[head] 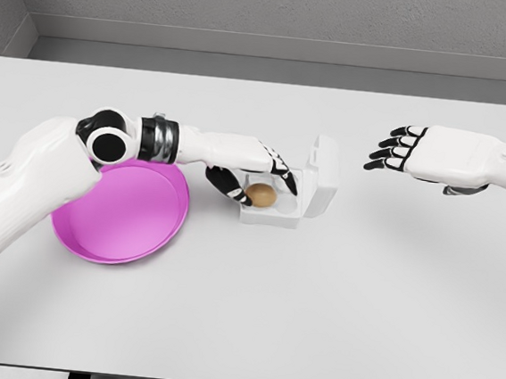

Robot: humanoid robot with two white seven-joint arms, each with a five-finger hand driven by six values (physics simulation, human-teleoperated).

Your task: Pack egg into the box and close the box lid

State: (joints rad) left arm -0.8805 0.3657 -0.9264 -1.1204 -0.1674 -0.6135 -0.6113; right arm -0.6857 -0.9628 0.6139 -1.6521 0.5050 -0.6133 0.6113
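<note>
Two white arms reach over the pale grey table (312, 321) before us, and we take the scene from the near edge outward; closest to us on the left lies a round pink plate (121, 213), flat on the tabletop, its upper left part hidden under the left upper arm and the black-and-white elbow joint; our left arm comes in from the lower left corner, bends at that joint above the plate and runs rightward to the left hand (254, 174); that hand is curled around the brown egg (261, 194), thumb on the near left side and fingers arched over the top, though we cannot tell whether the fingertips press on the shell or merely cage it; the egg sits inside the small white box (273, 211), which stands just beside the plate's right rim without touching it; the box lid (323, 177) stands open, hinged on the right side and tilted up and slightly away from the hand; farther back and well apart to the right, the right hand (418, 153) hovers above the table, holding nothing, its dark-tipped fingers relaxed, spread and pointing left toward the box; beyond the table's far edge we see a grey wall (270, 12).
</note>
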